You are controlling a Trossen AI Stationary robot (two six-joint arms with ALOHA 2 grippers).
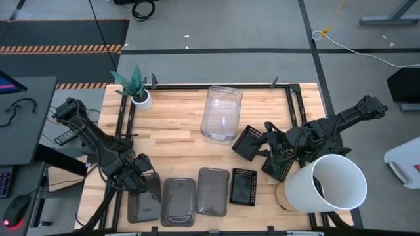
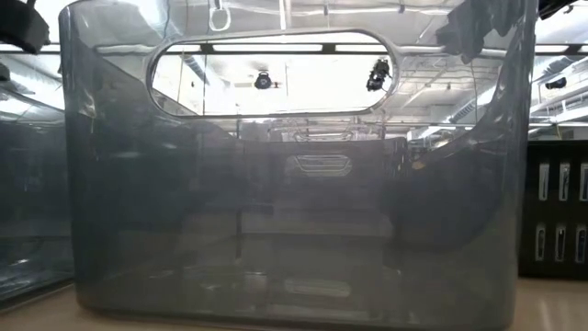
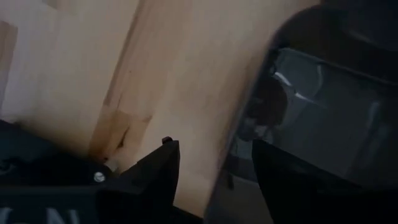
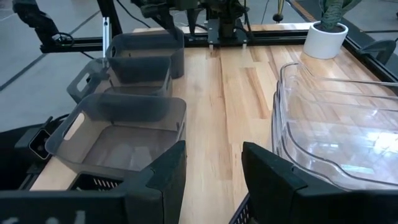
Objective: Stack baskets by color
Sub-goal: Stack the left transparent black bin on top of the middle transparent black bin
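Observation:
Three smoky grey baskets stand in a row at the table's near edge [image 1: 144, 200] [image 1: 178, 201] [image 1: 213, 191]; one of them fills the low view [image 2: 294, 184]. A stack of clear baskets [image 1: 223, 113] stands at the far middle. One black mesh basket [image 1: 244, 187] lies flat, and two more [image 1: 248, 141] [image 1: 279, 164] sit tilted under my right gripper [image 1: 268, 145]. That gripper is open, with nothing between its fingers [image 4: 211, 180]. My left gripper [image 1: 146, 178] points down, open, over the far end of the leftmost grey basket [image 3: 323, 106]. My left gripper [image 3: 214, 180] comes from above at the far end wall [image 3: 249, 130] of the leftmost grey basket, one finger [image 3: 158, 174] over the table outside it and one [image 3: 292, 180] on the basket's side. Whether either finger touches the wall, I cannot tell. The basket stands on the table.
A large white open cylinder stands upright at the near right corner. A small white plant pot [image 1: 140, 98] stands at the far left. A black frame [image 1: 216, 85] runs along the table's edges. Bare wood lies between the clear stack and the grey row.

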